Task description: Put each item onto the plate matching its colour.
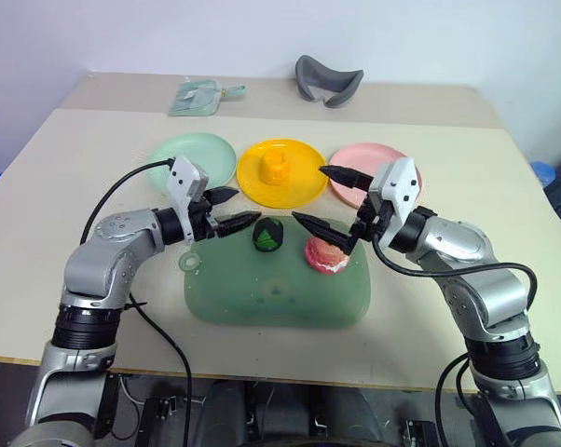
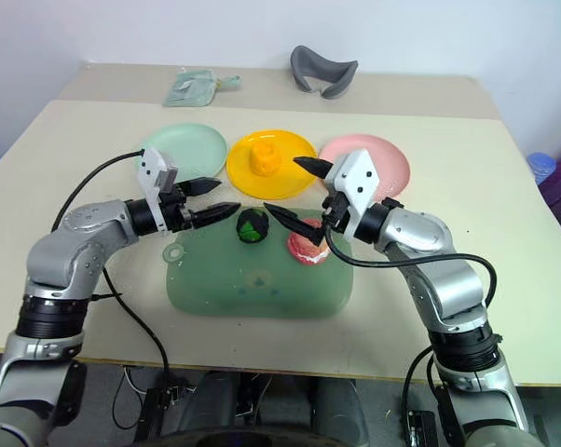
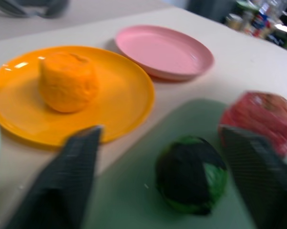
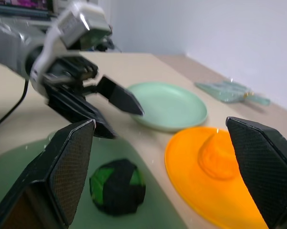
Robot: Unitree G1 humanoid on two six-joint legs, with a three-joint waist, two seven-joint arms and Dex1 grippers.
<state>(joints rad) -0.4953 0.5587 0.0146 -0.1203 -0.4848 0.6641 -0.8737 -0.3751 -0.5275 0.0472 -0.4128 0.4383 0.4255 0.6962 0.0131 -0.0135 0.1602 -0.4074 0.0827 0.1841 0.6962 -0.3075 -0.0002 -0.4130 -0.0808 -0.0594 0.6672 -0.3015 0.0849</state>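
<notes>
Nearest to me, low in the centre of the frame, the translucent green mat (image 1: 271,293) has bare room along its near edge. At its far edge sit the dark green-and-black ball (image 1: 267,235) and, to its right, the red-pink apple (image 1: 325,253), a clear gap between them. My left gripper (image 1: 232,209) hangs at centre left just beside the ball, fingers spread and empty. My right gripper (image 1: 329,200) hovers right of centre above the apple, jaws wide with nothing in them. Beyond, in a row across the upper middle, lie the mint green plate (image 1: 195,156), the yellow plate (image 1: 304,184) carrying the lumpy yellow-orange item (image 1: 278,169), and the pink plate (image 1: 360,158), rims nearly meeting.
</notes>
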